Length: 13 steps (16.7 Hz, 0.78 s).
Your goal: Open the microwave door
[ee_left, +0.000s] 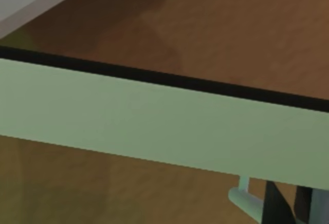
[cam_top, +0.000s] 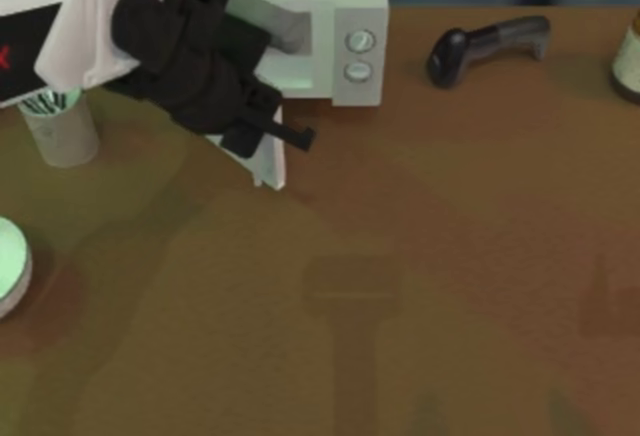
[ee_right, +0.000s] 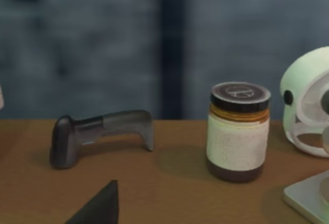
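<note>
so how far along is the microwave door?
Done: the flat pale white-green microwave door is swung well out from the boxy pale white-green microwave, its cavity showing. In hand: the left gripper sits at the door's outer edge. Left: perhaps a little more swing, then letting go. The right arm is not in the top view.

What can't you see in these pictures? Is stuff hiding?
- Inside the microwave: in the top view, my left arm covers most of the opening.
- The microwave door: only its thin edge shows from above; the left wrist view shows one close strip.
- The left gripper: whether its fingers hold the handle cannot be told.
- The right gripper: outside the top view.
- The jar: the top view's right edge cuts it off.
</note>
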Available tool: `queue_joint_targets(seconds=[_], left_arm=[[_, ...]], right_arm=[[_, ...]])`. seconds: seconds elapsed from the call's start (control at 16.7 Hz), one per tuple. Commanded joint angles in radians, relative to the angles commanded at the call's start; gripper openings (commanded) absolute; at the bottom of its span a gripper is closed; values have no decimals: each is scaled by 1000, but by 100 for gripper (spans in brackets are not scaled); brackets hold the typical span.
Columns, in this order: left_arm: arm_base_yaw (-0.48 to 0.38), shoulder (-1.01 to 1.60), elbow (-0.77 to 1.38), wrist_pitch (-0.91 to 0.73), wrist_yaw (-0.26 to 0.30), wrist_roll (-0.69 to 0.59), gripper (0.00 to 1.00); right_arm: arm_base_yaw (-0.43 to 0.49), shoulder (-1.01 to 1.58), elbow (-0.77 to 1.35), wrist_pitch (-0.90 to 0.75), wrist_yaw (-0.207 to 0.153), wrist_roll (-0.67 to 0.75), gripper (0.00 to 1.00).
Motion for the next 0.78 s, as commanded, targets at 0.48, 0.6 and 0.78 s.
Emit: queue_joint_targets(seconds=[0.48, 0.6, 0.78], left_arm=[[19, -18, -23, -3, 35, 54, 0], [39, -29, -50, -14, 62, 108, 0], [61, -55, -65, -11, 92, 162, 0]], right_arm=[[0, 0, 0, 0, 0, 0, 100], [0, 0, 0, 0, 0, 0, 100], [0, 0, 0, 0, 0, 0, 100]])
